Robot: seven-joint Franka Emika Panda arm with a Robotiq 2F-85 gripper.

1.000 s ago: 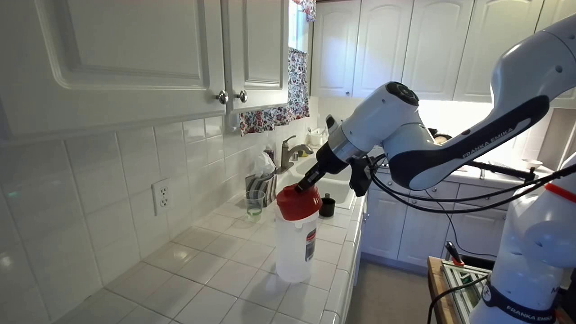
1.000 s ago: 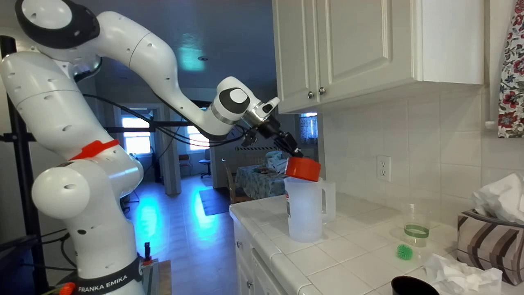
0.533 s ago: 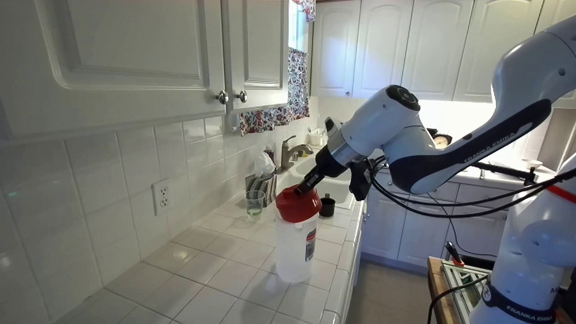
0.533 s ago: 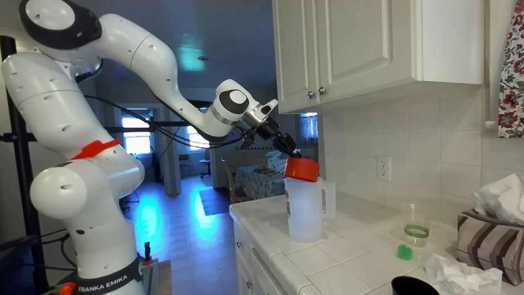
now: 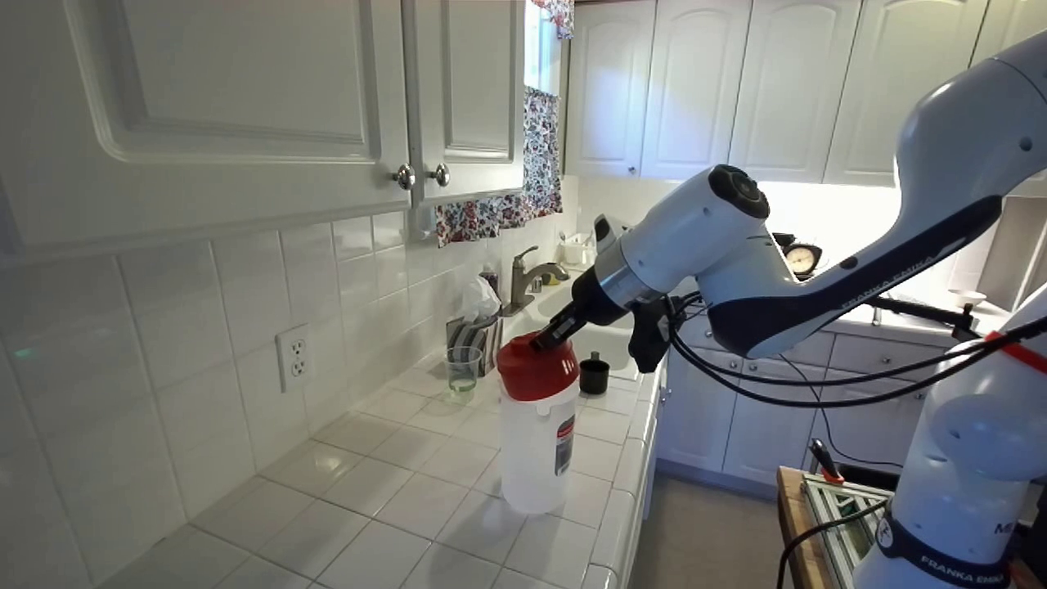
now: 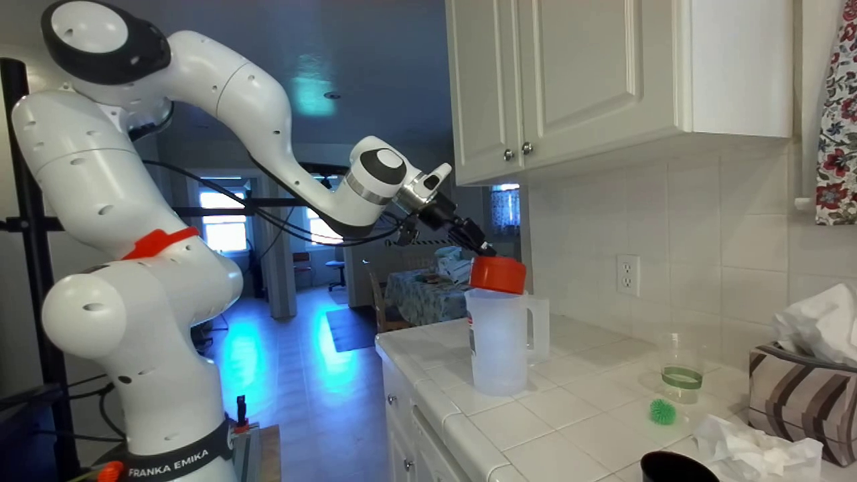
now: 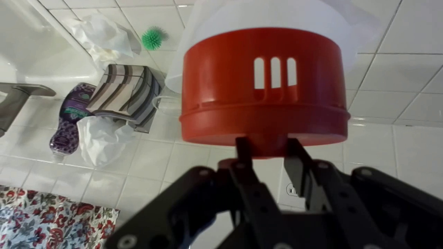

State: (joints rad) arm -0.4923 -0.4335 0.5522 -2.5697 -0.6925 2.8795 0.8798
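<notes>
My gripper (image 7: pixel 267 144) is shut on the knob of a red lid (image 7: pixel 264 79), its fingers on either side of the knob in the wrist view. The lid has three slots in its side. In both exterior views the lid (image 5: pixel 536 368) sits tilted at the mouth of a translucent white pitcher (image 5: pixel 536 458). Whether its lower edge is inside the rim or only against it, I cannot tell. The pitcher (image 6: pixel 499 348) stands upright on the white tiled counter (image 6: pixel 569 415), its handle toward the tiled wall. The gripper reaches down to the lid at a slant.
A clear cup (image 6: pixel 681 375) with a green band, a green spiky ball (image 6: pixel 663 412), crumpled tissue (image 6: pixel 756 448), a striped tissue box (image 6: pixel 803 402) and a black cup (image 5: pixel 594 376) stand nearby. Upper cabinets (image 6: pixel 589 80) hang above the counter. The sink faucet (image 5: pixel 532 278) lies beyond.
The lid has shifted slightly toward the wall and looks a little less tilted. The arm's wrist and upper links have sunk somewhat. The pitcher has stayed put, and the grip on the knob holds.
</notes>
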